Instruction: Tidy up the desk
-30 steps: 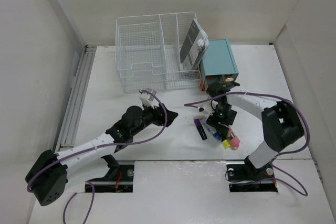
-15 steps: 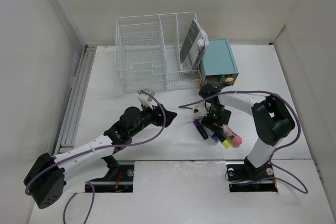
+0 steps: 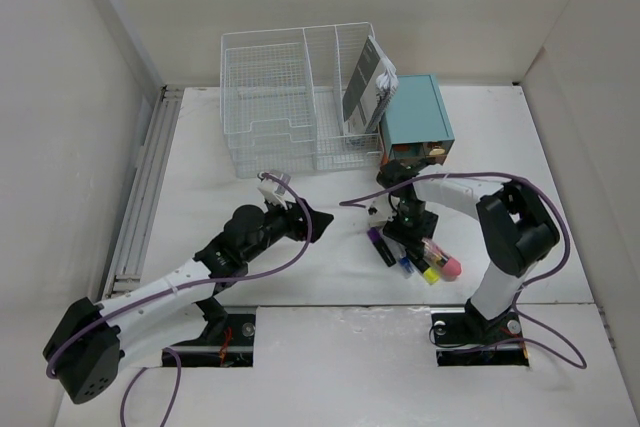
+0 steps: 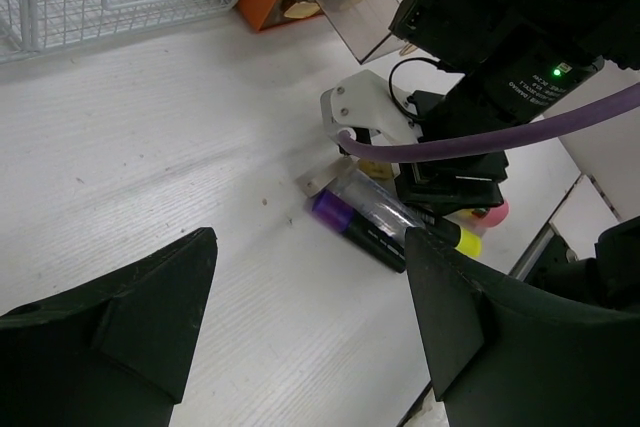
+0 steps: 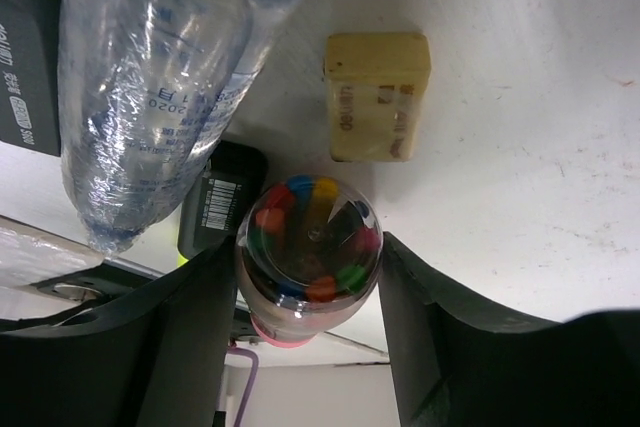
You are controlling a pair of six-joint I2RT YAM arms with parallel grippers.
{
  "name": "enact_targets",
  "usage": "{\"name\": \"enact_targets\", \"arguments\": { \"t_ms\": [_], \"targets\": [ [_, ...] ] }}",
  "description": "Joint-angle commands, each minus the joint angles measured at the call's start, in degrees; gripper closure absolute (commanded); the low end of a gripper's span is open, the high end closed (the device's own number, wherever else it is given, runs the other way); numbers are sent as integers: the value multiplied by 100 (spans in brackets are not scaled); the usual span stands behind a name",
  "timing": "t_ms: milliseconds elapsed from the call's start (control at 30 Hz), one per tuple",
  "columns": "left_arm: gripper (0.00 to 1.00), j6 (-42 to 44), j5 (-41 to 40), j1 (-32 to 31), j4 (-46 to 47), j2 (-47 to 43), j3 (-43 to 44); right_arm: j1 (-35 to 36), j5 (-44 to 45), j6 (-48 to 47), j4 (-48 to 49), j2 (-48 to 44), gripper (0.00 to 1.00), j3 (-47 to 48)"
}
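Note:
The desk (image 3: 230,197) is a matte white tabletop. A pile of stationery lies at front centre: a purple-capped black marker (image 3: 380,245), a yellow highlighter (image 3: 432,272) and a clear tube with a pink cap (image 3: 448,268). My right gripper (image 3: 412,239) is down in this pile. In the right wrist view its jaws (image 5: 308,252) press both sides of the clear tube of coloured bits (image 5: 308,227). A yellow eraser (image 5: 378,97) and a clear plastic bottle (image 5: 170,67) lie just beyond. My left gripper (image 3: 318,219) is open and empty, hovering left of the pile, as the left wrist view (image 4: 310,252) shows.
A white wire-mesh organizer (image 3: 290,97) holding a booklet (image 3: 368,82) stands at the back. A teal drawer box (image 3: 418,112) with its drawer out sits to its right. A ribbed metal rail (image 3: 140,187) runs along the left edge. White walls enclose the desk.
My right gripper has moved left from near the pink cap and settled over the pile. My left arm has stayed almost still.

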Motion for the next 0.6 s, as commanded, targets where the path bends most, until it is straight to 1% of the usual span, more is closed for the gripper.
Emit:
{"name": "enact_targets", "arguments": {
  "t_ms": [0, 133, 233, 267, 300, 333, 400, 433, 567],
  "targets": [
    [27, 87, 36, 28, 124, -170, -39, 89, 40, 82, 118, 118, 39, 21],
    [27, 87, 36, 28, 123, -232, -39, 89, -31, 82, 118, 258, 34, -32],
    [27, 87, 36, 28, 71, -337, -92, 141, -83, 82, 118, 258, 34, -32],
    [27, 87, 36, 28, 71, -337, -92, 141, -84, 82, 118, 258, 35, -32],
    [27, 87, 36, 28, 71, -337, -92, 141, -84, 82, 118, 258, 39, -32],
    [27, 87, 36, 28, 71, -337, -92, 141, -84, 82, 118, 258, 51, -32],
    [27, 87, 36, 28, 71, -337, -92, 141, -84, 82, 118, 197, 67, -32],
    [27, 87, 36, 28, 71, -337, -92, 141, -84, 82, 118, 197, 77, -32],
    [27, 87, 36, 28, 71, -337, -92, 141, -84, 82, 57, -215, 88, 179]
  ]
}}
